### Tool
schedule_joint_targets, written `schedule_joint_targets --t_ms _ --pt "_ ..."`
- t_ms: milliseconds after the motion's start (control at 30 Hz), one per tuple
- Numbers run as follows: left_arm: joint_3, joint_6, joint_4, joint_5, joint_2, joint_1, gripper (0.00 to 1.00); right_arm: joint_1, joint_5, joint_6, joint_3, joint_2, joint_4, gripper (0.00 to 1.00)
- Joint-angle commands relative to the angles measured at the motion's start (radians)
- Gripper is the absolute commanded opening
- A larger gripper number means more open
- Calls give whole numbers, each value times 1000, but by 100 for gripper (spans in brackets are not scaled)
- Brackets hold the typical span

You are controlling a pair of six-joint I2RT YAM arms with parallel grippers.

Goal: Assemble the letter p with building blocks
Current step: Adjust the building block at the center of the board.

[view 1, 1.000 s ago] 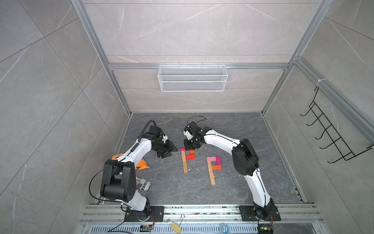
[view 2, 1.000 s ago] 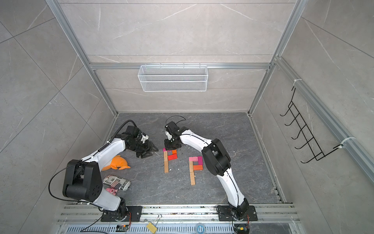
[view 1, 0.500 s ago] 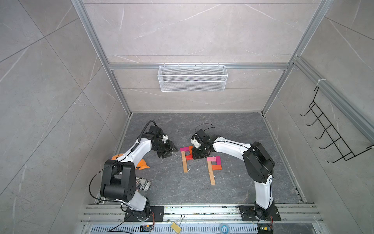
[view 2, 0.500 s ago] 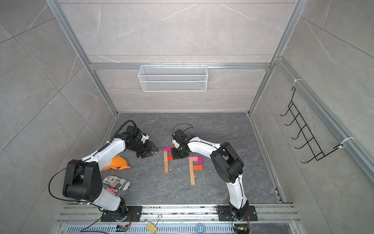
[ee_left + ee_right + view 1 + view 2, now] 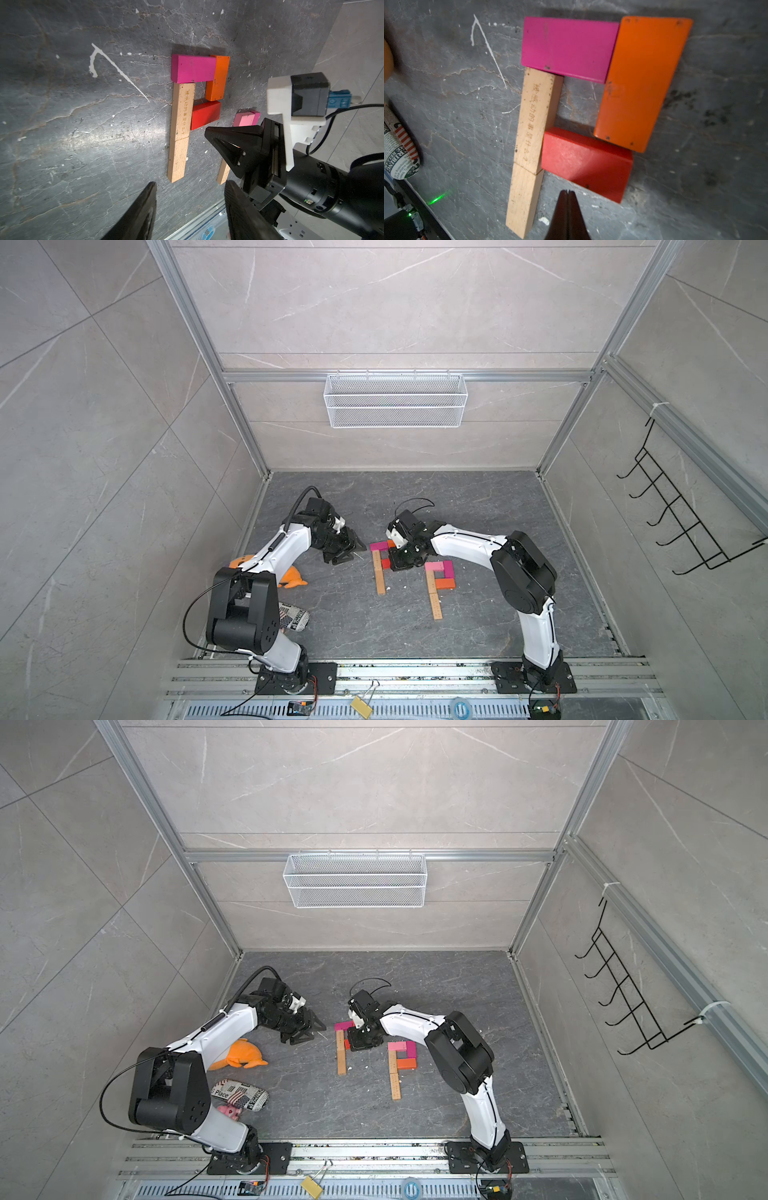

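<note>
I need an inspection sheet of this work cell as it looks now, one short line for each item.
Surface: dark stone-look table, white scratches.
Job's things: two flat block letters; left letter has magenta block, orange block and slightly askew red block beside its tan stem; right letter lies apart.
Clutter: plush fish, printed pouch, pink toy near the left arm's base.
Grippers: left gripper open, empty; right gripper shut, empty, tip close to red block.
Cables: left arm cable and right wrist cable loop clear of blocks.
Surroundings: wire basket on back wall, hook rack on side wall.
</note>
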Motion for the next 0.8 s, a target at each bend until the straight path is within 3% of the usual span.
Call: schedule_joint_targets --t_ms 0,767 --pt "22 19 -7 32 1 6 57 8 -9 9 9 35 3 2" --pt "23 23 -7 42 12 6 59 13 -7 16 51 92 -3 2"
